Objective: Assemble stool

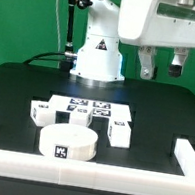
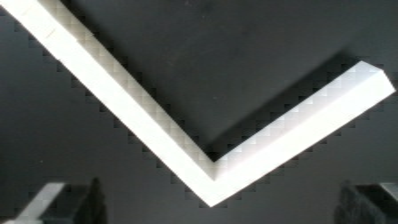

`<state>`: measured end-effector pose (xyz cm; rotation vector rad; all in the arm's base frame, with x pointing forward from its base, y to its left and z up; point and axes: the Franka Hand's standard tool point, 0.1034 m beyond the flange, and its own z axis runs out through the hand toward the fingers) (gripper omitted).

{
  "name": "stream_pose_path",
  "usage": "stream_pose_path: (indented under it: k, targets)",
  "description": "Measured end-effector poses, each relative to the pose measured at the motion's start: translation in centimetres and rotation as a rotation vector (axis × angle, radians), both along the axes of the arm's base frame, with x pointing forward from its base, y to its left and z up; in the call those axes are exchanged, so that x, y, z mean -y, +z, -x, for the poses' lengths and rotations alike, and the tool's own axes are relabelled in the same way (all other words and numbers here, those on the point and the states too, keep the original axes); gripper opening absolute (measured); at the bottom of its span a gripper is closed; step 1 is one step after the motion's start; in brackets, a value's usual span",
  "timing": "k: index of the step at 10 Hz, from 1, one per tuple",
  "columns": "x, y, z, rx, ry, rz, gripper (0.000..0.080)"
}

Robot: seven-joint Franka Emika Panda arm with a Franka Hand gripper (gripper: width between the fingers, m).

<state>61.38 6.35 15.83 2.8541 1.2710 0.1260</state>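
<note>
The thick round white plastic disc seat [image 1: 66, 143] is noted flat on the black table [image 1: 17, 83], before the marker board [image 1: 84, 108]. A short blocky white leg [image 1: 38, 110] is seen toward the exterior view's left, another leg [image 1: 121, 132] toward its right (tags visible). The two-finger gripper [image 1: 160, 66] is held well above the table, jaws spread, nothing grasped.

The arm [image 1: 101, 48] is raised and the gripper [image 1: 161, 68] pointed downward. The fingers [image 1: 146, 64] are spread apart; nothing is held.
</note>
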Motion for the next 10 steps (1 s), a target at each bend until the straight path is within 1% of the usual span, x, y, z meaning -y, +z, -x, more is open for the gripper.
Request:
stream_pose_path:
  k: [4, 5, 7, 8, 9, 10]
  targets:
    - [0.0, 0.0, 0.0, -0.001, -0.002, 0.000, 0.0649]
    - [0.5, -0.2, 0.2, -0.001, 0.046, 0.006, 0.0649]
    - [3.5, -1.3, 1.1, -0.010, 0.155, 0.018, 0.0649]
    - [4.6, -2.2, 1.9, -0.025, 0.177, 0.020, 0.0649]
    - [5.2, -3.2, 2.9, -0.028, 0.167, 0.019, 0.0649]
    - [6.6, -4.3, 3.7, -0.027, 0.221, 0.022, 0.0649]
